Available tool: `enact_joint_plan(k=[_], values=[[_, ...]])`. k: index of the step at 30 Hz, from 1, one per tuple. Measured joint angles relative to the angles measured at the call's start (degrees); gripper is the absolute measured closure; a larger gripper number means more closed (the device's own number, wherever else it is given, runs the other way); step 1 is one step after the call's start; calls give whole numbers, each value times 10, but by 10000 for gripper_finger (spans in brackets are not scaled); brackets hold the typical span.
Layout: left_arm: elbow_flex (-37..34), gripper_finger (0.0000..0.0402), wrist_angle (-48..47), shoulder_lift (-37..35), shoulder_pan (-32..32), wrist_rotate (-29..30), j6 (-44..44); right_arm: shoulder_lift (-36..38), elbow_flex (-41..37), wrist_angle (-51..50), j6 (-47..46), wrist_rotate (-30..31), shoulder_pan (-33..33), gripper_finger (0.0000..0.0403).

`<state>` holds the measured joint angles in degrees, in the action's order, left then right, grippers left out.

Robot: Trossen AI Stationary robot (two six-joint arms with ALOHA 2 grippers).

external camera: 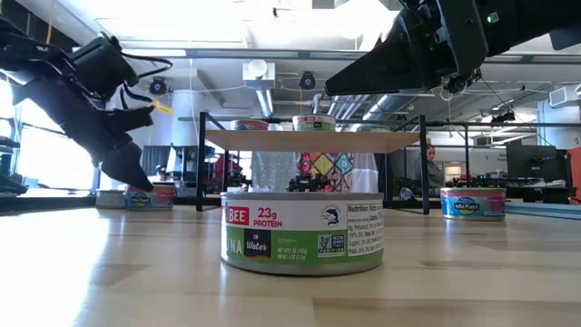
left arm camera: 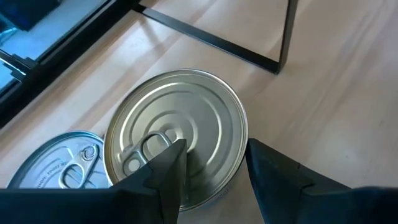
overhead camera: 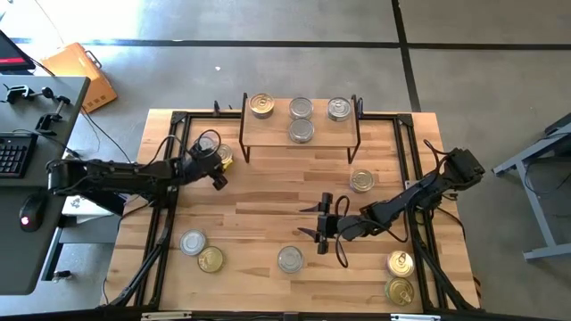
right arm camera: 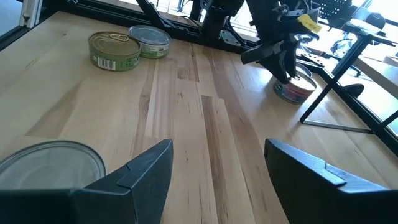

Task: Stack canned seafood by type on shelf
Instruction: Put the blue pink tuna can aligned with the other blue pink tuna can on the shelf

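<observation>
Left pincer (left arm camera: 211, 171) hovers parted over gold-lid tin (left arm camera: 177, 134) on worktop (overhead camera: 268, 214), beside shelf (overhead camera: 299, 134); not gripping. Should straddle the rim squarely before clenching. Right pincer (right arm camera: 214, 165) waits released mid-worktop.

the high view looks straight down on the whole slatted table (overhead camera: 268, 223) with floor on three sides. the low view sits at tabletop level, very near one tin (external camera: 302, 232), and faces across to the shelf (external camera: 313, 141) and the room behind it. the left wrist view looks steeply down, close over a gold-lidded tin (left arm camera: 177, 134). the right wrist view looks low across the boards toward the left arm (right arm camera: 273, 37), which the high view shares.
</observation>
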<state>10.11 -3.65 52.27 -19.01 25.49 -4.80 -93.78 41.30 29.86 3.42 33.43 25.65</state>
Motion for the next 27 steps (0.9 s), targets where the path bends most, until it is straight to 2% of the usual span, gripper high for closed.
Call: enact_joint_plan(k=[8, 17, 27], values=[[8, 246, 15, 29, -37, -54, 6, 0, 0, 0, 0, 0, 0, 158], [19, 250, 43, 95, -37, -53, 21, 0, 0, 1, 0, 0, 0, 158], [56, 341, -34, 99, 30, -69, 0, 0, 0, 1, 0, 0, 0, 158]])
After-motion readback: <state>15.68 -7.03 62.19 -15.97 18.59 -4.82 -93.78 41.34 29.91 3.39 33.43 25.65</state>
